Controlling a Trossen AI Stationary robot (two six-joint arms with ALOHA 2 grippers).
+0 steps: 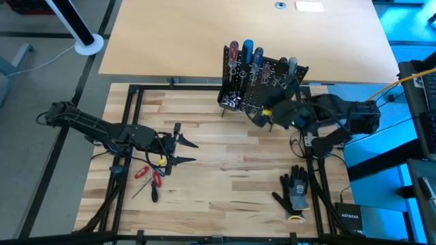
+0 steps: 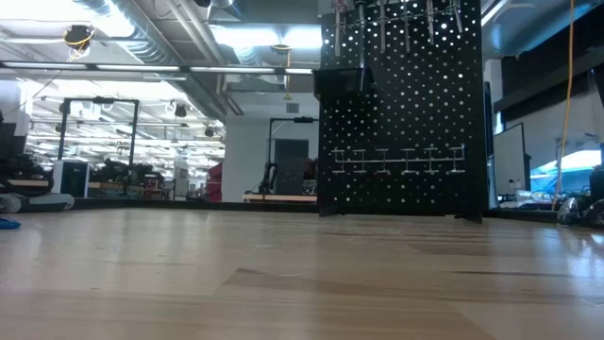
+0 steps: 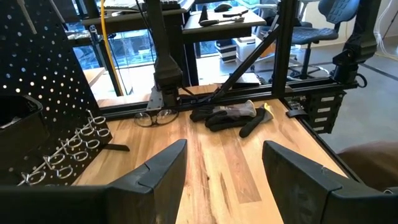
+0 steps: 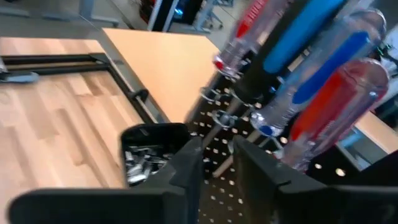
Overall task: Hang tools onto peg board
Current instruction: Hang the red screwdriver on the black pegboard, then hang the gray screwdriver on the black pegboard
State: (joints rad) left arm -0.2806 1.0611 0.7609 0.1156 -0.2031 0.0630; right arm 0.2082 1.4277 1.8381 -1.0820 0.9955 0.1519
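Fingers of your right gripper (image 4: pixel 216 163) stand narrowly apart, empty, just beside the peg board (image 1: pixel 262 82), where screwdrivers (image 1: pixel 246 52) hang. Your left gripper (image 1: pixel 185 152) waits half open, empty, above the surface (image 1: pixel 231 177) near loose tools (image 1: pixel 151 178).

Black perforated peg board (image 1: pixel 262 85); red and blue, perhaps grey, tools (image 1: pixel 246 53).

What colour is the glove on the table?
Black and grey glove, clearest in the high view.
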